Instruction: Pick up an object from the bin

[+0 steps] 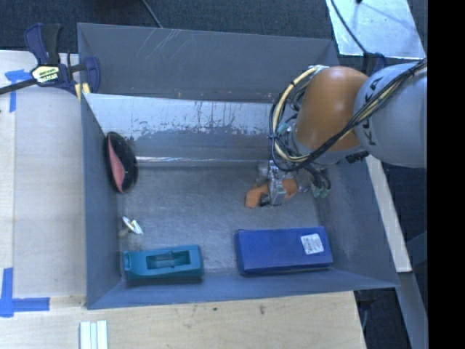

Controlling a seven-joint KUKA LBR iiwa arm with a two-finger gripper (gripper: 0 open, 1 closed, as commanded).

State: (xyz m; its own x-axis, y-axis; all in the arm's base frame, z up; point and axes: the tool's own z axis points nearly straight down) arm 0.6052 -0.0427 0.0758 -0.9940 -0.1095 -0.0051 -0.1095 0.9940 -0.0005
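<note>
My gripper [275, 192] is low in the right middle of the bin, right on a small orange thing [254, 198]. The orange thing lies on the bin floor and shows on both sides of the gripper, to its left and to its right. Just in front of it, a flat blue box with a white label [282, 251] lies near the front wall.
A teal tape dispenser [163, 262] lies at the front left, with a small white thing [132, 227] behind it. A black and pink oval thing [120, 162] leans on the left wall. The arm's orange cover and cables hang over the right back of the bin.
</note>
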